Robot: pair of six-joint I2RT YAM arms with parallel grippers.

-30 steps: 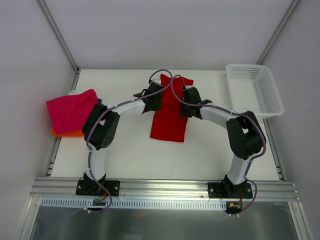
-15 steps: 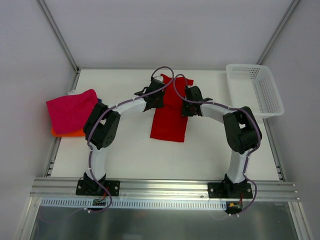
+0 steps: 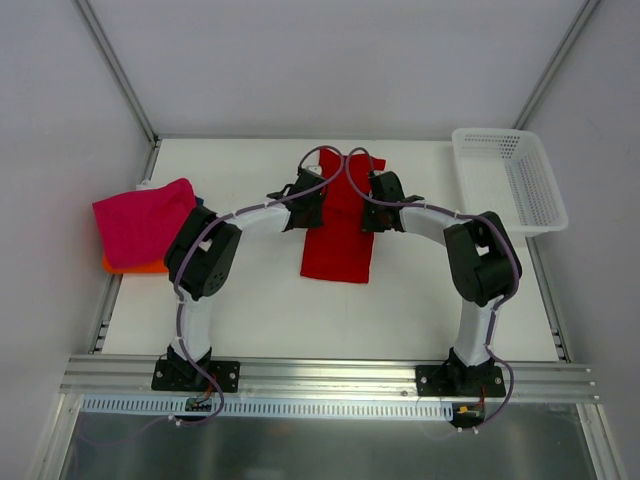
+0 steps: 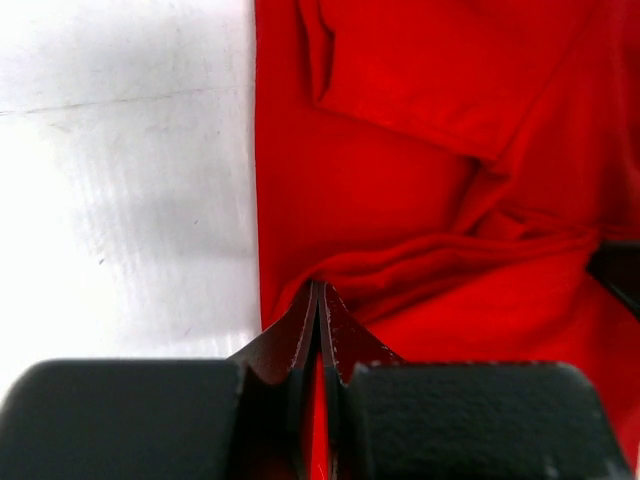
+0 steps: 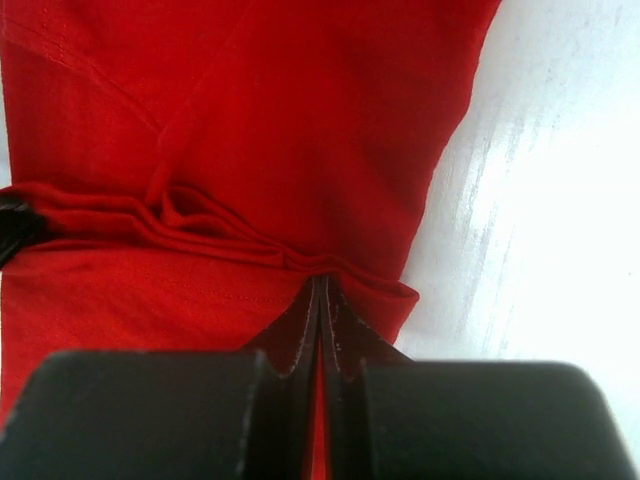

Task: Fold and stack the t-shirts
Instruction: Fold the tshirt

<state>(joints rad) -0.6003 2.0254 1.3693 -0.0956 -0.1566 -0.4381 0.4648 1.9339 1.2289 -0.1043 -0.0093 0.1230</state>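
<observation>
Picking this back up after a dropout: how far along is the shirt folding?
Done: a folded magenta-pink shirt sits on an orange shirt at the left of the table. In hand: the red shirt, a long strip, with left pincer and right pincer shut on its opposite side edges. Left: fold it square and stack it.

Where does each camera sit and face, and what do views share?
Top external: above and behind, facing down at the table; left arm and right arm show.
Left wrist: on left arm, facing red shirt; left gripper shows, pinching it.
Right wrist: on right arm, facing red shirt; right gripper shows, pinching it.
Shared: all three show the red shirt.
</observation>
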